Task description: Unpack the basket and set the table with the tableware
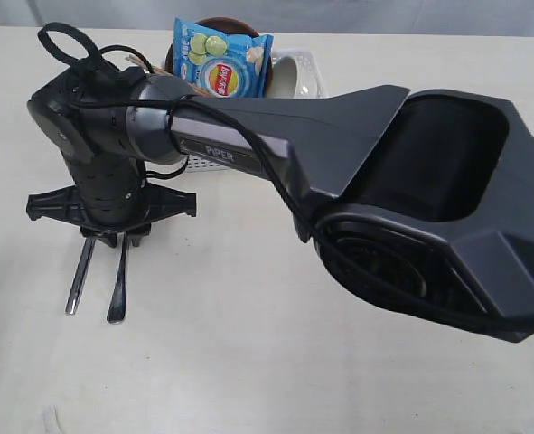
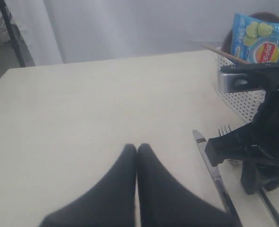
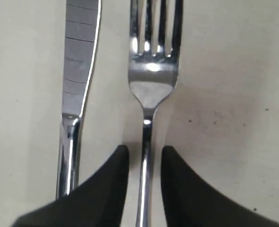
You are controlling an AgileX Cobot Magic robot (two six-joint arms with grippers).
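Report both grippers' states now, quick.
Left gripper: closed, holding nothing.
Right gripper: open, jaws astride the handle of the shiny steel fork, not gripping it.

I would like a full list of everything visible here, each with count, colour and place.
table: one, pale cream, under everything.
basket: one, white, at the table's far side.
chip bag: one, blue, upright in basket.
plate: one, brown, behind chip bag.
bowl: one, pale, in basket beside chip bag.
chopsticks: count unclear, brown, sticking out of basket.
knife: one, steel, flat on table.
fork: one, steel, beside knife, not touching.
left gripper: one, black, shut over bare table.
right gripper: one, black, open astride fork handle.
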